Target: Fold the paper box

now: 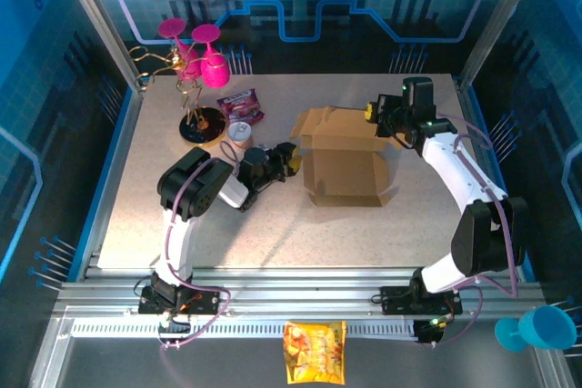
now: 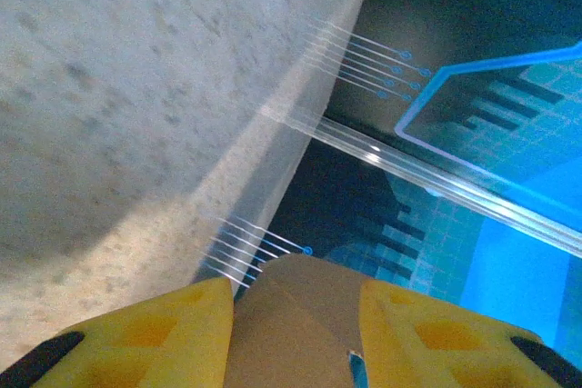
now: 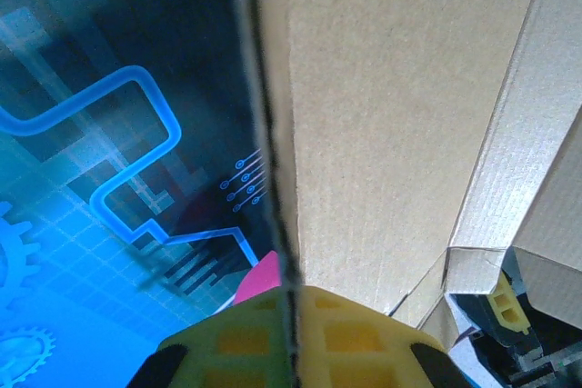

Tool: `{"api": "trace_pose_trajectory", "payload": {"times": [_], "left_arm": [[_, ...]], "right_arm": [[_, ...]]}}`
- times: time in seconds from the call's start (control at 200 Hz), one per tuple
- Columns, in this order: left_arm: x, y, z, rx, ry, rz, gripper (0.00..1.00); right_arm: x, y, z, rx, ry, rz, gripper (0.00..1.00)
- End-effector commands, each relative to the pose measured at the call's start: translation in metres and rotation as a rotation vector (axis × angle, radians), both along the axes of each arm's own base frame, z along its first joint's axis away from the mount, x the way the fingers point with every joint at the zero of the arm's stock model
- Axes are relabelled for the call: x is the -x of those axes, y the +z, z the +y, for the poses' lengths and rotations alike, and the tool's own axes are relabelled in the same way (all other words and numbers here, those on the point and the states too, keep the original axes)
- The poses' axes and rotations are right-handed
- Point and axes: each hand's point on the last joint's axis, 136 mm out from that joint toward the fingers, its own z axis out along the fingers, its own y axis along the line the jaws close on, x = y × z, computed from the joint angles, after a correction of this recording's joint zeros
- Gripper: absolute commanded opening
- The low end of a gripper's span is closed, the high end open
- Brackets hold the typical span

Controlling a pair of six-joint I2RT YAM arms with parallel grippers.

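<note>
The paper box (image 1: 344,168) sat near the middle of the surface (image 1: 215,236), only partly formed: its brown base lay flat, and along the far side a wall and a flap stood up from it. The right fingers (image 3: 355,338) met the box at the right end of that far wall, and in the right wrist view the 2 yellow fingers were closed flat together on a thin cardboard panel seen edge-on, its dark edge running straight up from the seam between them, so the panel was firmly pinched. Beside it, creased brown panels filled the right of that view. The left fingers (image 2: 173,333) were at the left edge of the box, low over the surface. In the left wrist view the 2 yellow fingers stood partway apart with a piece of brown cardboard showing in the gap between them. It could not be told whether their pads pressed on that piece or merely flanked it. The speckled surface ran along the left of that view.
</note>
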Motion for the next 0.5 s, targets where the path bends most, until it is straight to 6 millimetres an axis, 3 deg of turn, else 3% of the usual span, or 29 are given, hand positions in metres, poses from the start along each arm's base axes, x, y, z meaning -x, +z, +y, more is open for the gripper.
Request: {"api": "trace_pose_trajectory", "payload": {"times": [0.0,0.495], "left_arm": [[-0.008,0.027,-0.007,0.054,0.022,-0.101,0.42],[0.005,0.039,-0.026,-0.035,-0.046,-0.139,0.45]], "right_arm": [[0.0,0.011,-0.004,-0.025,-0.021,-0.016,0.0],[-0.001,0.005,-0.005,-0.032,-0.033,-0.006,0.0]]}}
